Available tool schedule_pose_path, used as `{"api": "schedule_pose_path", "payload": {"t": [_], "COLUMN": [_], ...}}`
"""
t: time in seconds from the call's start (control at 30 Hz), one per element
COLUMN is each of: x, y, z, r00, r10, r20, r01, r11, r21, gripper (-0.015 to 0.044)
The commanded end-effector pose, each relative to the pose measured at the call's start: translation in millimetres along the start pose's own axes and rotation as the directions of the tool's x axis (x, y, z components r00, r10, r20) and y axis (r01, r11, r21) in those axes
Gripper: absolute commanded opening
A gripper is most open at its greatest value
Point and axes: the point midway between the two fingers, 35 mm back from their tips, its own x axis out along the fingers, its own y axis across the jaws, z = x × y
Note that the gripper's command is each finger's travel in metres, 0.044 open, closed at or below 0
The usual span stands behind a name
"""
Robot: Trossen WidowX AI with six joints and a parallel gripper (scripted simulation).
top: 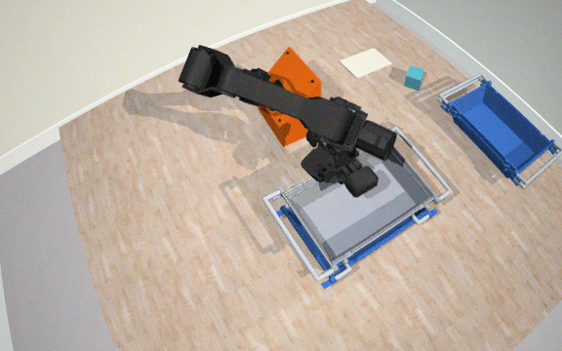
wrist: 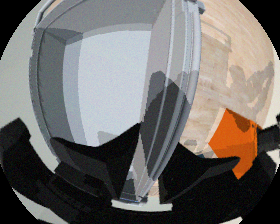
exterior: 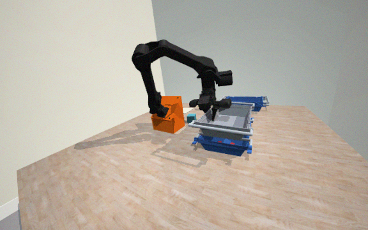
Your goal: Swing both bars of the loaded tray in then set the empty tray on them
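Note:
The empty grey tray (top: 340, 212) (exterior: 217, 133) (wrist: 111, 80) is close above the blue loaded tray (top: 383, 243) (exterior: 222, 148) and looks nearly level. Its own wire bars (top: 293, 239) (exterior: 220, 128) stick out past its ends. Red blocks (exterior: 232, 143) show inside the blue tray. Ends of the blue tray's bars (top: 348, 269) (top: 423, 219) show at its front long side; the rest is hidden under the grey tray. Whether the grey tray rests on them cannot be told. My gripper (top: 334, 178) (exterior: 210, 112) (wrist: 147, 128) is shut on the grey tray's long wall nearest the robot base.
A second blue tray (top: 493, 129) (exterior: 245, 99) stands at the far right, its bars swung out. A teal cube (top: 414, 78) (exterior: 191, 117) and a cream square (top: 366, 62) lie behind. The orange base (top: 291, 133) (exterior: 168, 124) (wrist: 236, 142) stands behind the stacked trays.

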Motion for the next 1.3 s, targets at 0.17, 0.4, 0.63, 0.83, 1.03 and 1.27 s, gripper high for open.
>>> {"api": "schedule_pose_path", "payload": {"t": [0.17, 0.4, 0.63, 0.83, 1.03, 1.27], "x": [6.1, 6.1, 6.1, 6.1, 6.1, 6.1], "y": [-2.8, -2.8, -2.8, -2.8, -2.8, -2.8], "z": [2.0, 2.0, 2.0, 2.0, 2.0, 2.0], "r00": [1.0, 1.0, 1.0, 1.0, 1.0, 1.0], "r10": [-0.018, -0.018, -0.018, -0.018, -0.018, -0.018], "r20": [0.001, 0.001, 0.001, 0.001, 0.001, 0.001], "r01": [0.018, 0.018, 0.018, 0.018, 0.018, 0.018], "r11": [1.0, 1.0, 1.0, 1.0, 1.0, 1.0], "r21": [-0.001, -0.001, -0.001, -0.001, -0.001, -0.001], "gripper": [0.0, 0.0, 0.0073, 0.0161, 0.0249, 0.0352]}}
